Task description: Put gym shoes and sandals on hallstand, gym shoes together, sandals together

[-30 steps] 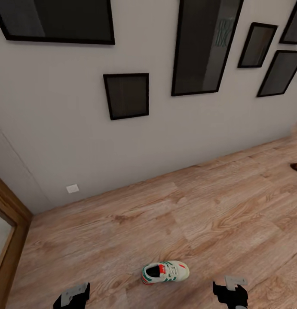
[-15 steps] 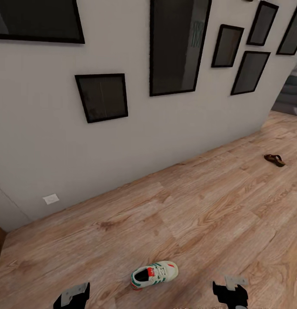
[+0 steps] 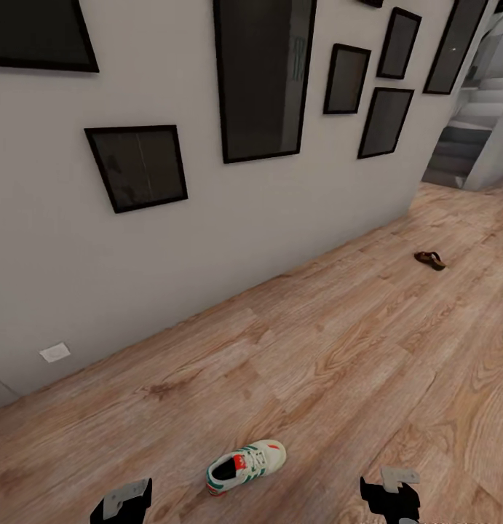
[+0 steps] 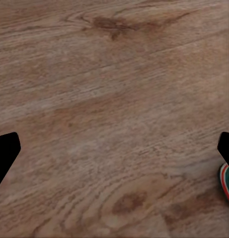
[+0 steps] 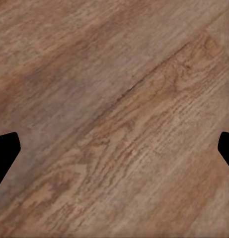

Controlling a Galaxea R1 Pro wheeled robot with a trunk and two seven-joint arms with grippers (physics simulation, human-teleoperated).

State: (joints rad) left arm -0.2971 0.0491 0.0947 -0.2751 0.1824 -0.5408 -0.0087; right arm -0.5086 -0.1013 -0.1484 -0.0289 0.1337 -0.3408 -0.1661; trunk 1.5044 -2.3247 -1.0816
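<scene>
Shoe: I see one gym shoe (image 3: 246, 466) on the floor (image 3: 338, 349), lying between my two grippers and a little ahead of them, toe pointing away to the right. Its heel edge also peeks in at the border of the left wrist view (image 4: 226, 182).
Sandal: one sandal (image 3: 430, 259) lies far down the corridor to the right, near the wall (image 3: 207, 240) and well apart from the shoe.
Left gripper: left gripper (image 4: 114, 153) has its fingers spread wide with nothing between them, bare planks below.
Right gripper: right gripper (image 5: 114, 153) is equally wide open and empty, over bare floor.
Handling: I judge the shoe light, with a soft upper over a stiffer sole; it should not slip much. I would pinch across the collar or the sidewalls near the heel, where the shape holds firm, not the laces.
Next: I would lower the left gripper over the shoe first, since it is nearest.
Surroundings: dark picture frames (image 3: 138, 166) hang on the wall; stairs (image 3: 469, 131) show at the far right.
</scene>
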